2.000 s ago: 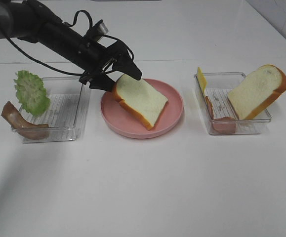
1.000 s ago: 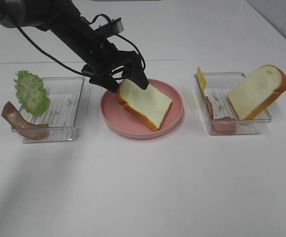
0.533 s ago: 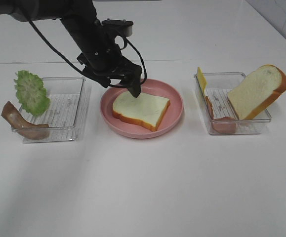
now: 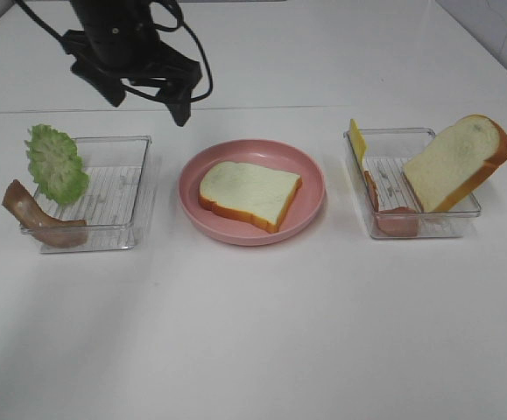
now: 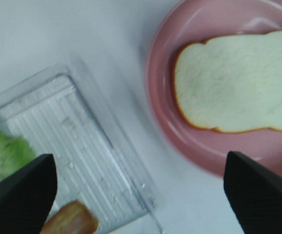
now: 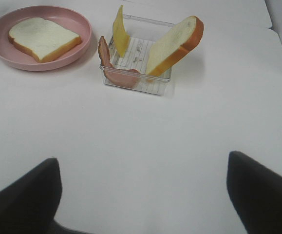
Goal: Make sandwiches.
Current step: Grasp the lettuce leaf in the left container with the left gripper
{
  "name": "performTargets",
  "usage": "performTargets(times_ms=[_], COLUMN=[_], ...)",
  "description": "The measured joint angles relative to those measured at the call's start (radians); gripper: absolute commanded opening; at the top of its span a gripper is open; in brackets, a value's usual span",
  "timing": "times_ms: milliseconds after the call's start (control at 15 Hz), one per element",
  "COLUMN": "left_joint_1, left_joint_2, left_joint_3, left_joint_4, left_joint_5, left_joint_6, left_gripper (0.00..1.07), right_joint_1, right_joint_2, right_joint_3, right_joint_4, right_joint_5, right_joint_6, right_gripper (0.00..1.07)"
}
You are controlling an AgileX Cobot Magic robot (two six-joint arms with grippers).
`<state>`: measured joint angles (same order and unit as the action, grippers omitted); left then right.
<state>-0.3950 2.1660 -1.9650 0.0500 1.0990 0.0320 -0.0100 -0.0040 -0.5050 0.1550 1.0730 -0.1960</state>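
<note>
One white bread slice [image 4: 249, 192] with an orange-brown crust lies flat on the pink plate [image 4: 313, 175]. My left gripper [image 4: 148, 98] hangs open and empty above the table, behind and left of the plate. Its wrist view looks down on that slice [image 5: 238, 92], with the open left gripper [image 5: 141, 195] holding nothing. Lettuce [image 4: 56, 164] and a bacon strip [image 4: 38, 219] lean on the left clear tray [image 4: 117, 197]. The right tray [image 4: 428, 223] holds cheese [image 4: 356, 140], ham [image 4: 393, 219] and a second bread slice [image 4: 454, 162]. My right gripper [image 6: 143, 200] is open over bare table, well short of its tray [image 6: 136, 83].
The white table's back edge runs just behind the trays. The right arm is outside the exterior high view. In the right wrist view the plate [image 6: 77, 22] sits to one side of the tray, and bare tabletop lies between the gripper and both.
The left gripper let go of the bread slice, which dropped from tilted to flat on the plate. The gripper then rose and drew back to the left. The right side is unchanged.
</note>
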Motion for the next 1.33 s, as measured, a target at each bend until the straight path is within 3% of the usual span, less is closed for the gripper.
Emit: performTargets(times_ms=[133, 667, 933, 1333], left_joint_1=[0.058, 0.284, 0.33, 0.328], left_joint_2=[-0.007, -0.086, -0.043, 0.089], left_joint_3=[0.0, 0.0, 0.0, 0.0], left_joint_4=[0.0, -0.035, -0.035, -0.039], left_joint_5=[0.096, 0.118, 0.119, 0.054], left_joint_6=[-0.019, -0.032, -0.032, -0.032], left_gripper=[0.86, 0.84, 0.8, 0.73], right_joint_1=[0.0, 0.0, 0.0, 0.0], right_joint_2=[0.0, 0.0, 0.0, 0.0], right_joint_3=[0.0, 0.0, 0.0, 0.0], right_joint_4=[0.0, 0.0, 0.0, 0.0], right_joint_5=[0.0, 0.0, 0.0, 0.0], right_joint_6=[0.0, 0.0, 0.0, 0.0], right_gripper=[0.82, 0.82, 0.82, 0.82])
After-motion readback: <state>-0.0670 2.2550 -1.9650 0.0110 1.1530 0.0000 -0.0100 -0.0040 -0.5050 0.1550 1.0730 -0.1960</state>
